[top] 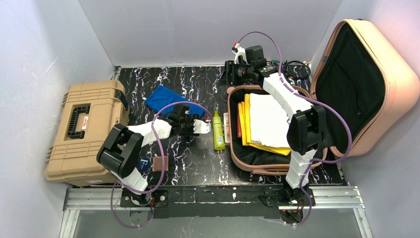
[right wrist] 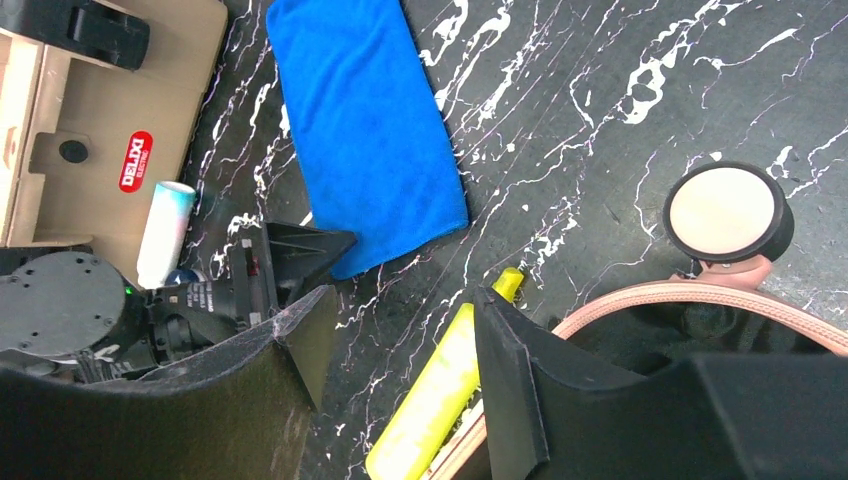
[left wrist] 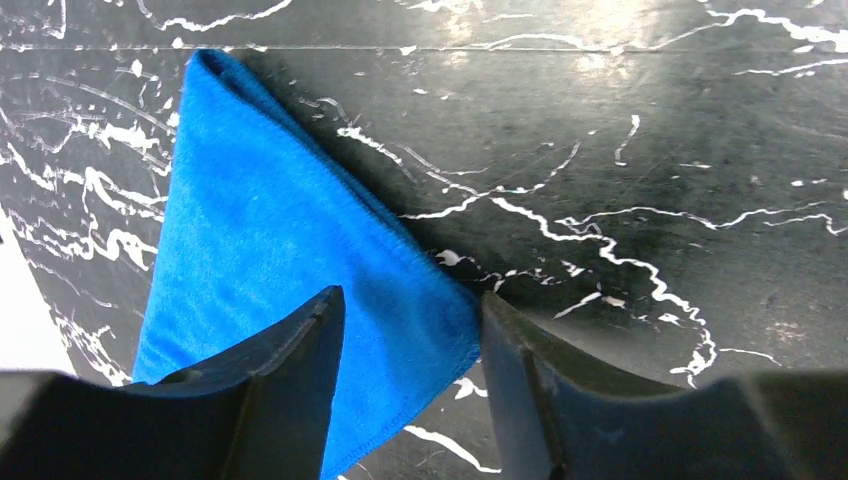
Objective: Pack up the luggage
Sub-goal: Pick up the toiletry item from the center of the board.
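Note:
The luggage (top: 233, 144) is a peach-pink hard-shell suitcase, open at the right, its lid (top: 391, 74) standing up and folded yellow and white clothes (top: 267, 119) in its base. Its rim (right wrist: 680, 295) and a wheel (right wrist: 727, 212) show in the right wrist view. A blue cloth (top: 166, 98) lies flat on the black marbled table. My left gripper (top: 187, 118) is low over its near corner; the jaws (left wrist: 412, 300) stand apart with the cloth corner (left wrist: 260, 220) between them. My right gripper (top: 232, 74) hovers open and empty (right wrist: 402, 295) behind the suitcase's far left corner.
A yellow bottle (top: 218, 131) lies just left of the suitcase, also seen in the right wrist view. A tan toolbox (top: 86, 129) fills the left side. A small brown item (top: 160, 163) and a round blue one (top: 144, 163) sit near my left arm's base. Black cables (top: 297, 68) lie at the back.

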